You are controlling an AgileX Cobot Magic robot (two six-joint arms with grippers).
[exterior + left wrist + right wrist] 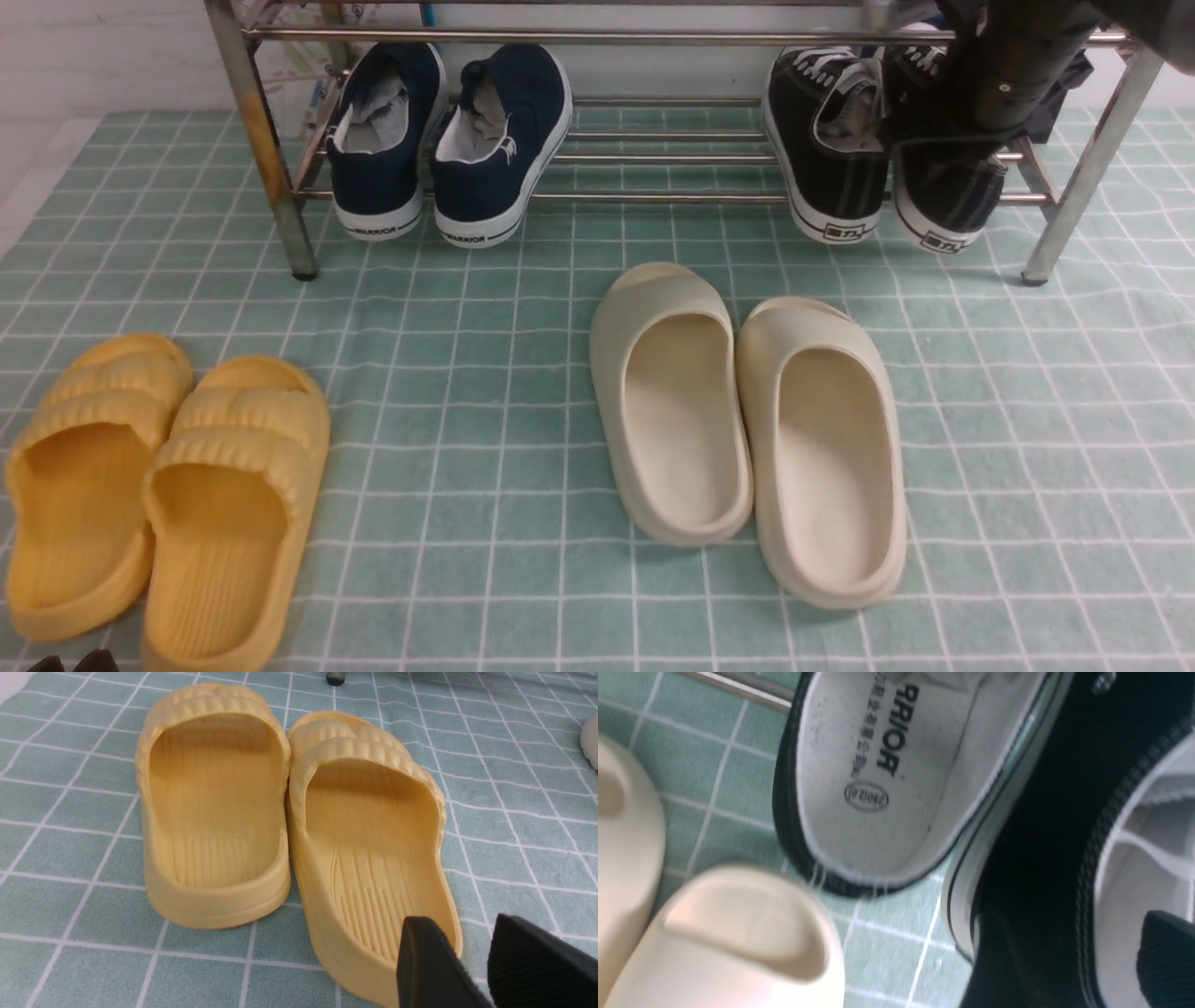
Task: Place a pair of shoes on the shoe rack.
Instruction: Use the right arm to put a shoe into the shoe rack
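The two black canvas sneakers stand side by side at the right end of the chrome shoe rack's (653,37) lower shelf, heels toward me: the left one (826,149) and the right one (948,201). My right arm (1008,75) reaches down over the right sneaker. In the right wrist view my right gripper (1087,961) straddles that sneaker's black side wall (1041,835). One finger (1167,956) is inside on the grey lining, apart from the wall. The left sneaker's insole (878,788) shows beside it. My left gripper (467,933) is open and empty by a yellow slide's heel.
Navy WARRIOR slip-ons (448,140) sit at the rack's left end. Cream slides (747,420) lie on the green checked cloth in front of the rack, close to the sneakers (738,942). Yellow slides (159,495) lie front left (289,826). Rack legs (1083,159) stand at both ends.
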